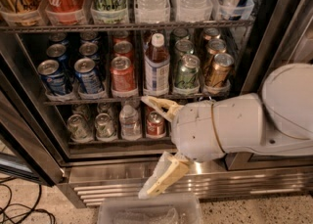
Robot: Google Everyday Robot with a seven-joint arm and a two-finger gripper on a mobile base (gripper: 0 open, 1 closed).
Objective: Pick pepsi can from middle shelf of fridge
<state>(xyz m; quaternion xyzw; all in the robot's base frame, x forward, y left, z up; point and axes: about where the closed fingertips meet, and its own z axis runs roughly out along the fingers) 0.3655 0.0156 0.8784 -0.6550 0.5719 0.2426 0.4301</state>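
Arm [244,125], white and bulky, reaches in from 3 o'clock across the lower front of the fridge [259,47]. The gripper [149,145] points toward 9 o'clock, its two tan fingers spread wide apart and holding nothing. The upper finger [161,105] lies at the front edge of the middle shelf [98,100]; the lower one [166,176] hangs before the steel base grille. Open space lies toward 9 o'clock of the gripper. The pepsi can [88,75], blue with a silver top, stands upright at 10 o'clock among similar blue cans, beside a red cola can [122,74].
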